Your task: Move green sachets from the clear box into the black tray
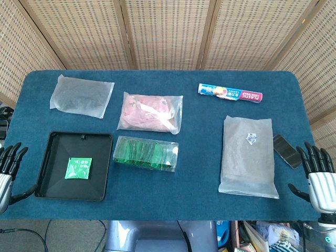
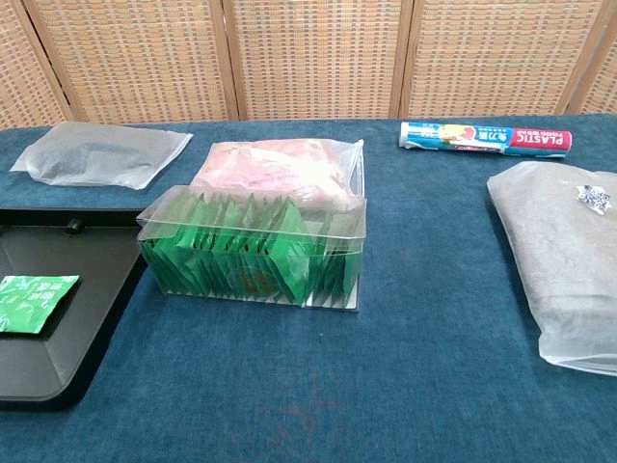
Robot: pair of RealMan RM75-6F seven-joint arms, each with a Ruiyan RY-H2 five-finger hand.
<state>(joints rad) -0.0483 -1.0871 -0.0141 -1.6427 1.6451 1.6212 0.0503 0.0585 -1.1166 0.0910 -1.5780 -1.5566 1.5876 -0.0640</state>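
Observation:
The clear box (image 1: 145,153) (image 2: 253,247) stands mid-table, packed with several upright green sachets (image 2: 241,256). Left of it lies the black tray (image 1: 55,152) (image 2: 92,289) with one green sachet (image 1: 77,168) (image 2: 32,303) flat inside. My left hand (image 1: 9,167) hovers at the table's left edge beside the tray, fingers spread, holding nothing. At the right edge my right hand (image 1: 319,177) hangs the same way, fingers apart and empty. The chest view shows neither hand.
Behind the box lies a pink-filled bag (image 1: 150,112). A grey pouch (image 1: 81,95) sits back left, a larger grey pouch (image 1: 248,155) on the right, a plastic wrap roll (image 1: 230,93) at the back, and a phone (image 1: 286,150) near my right hand.

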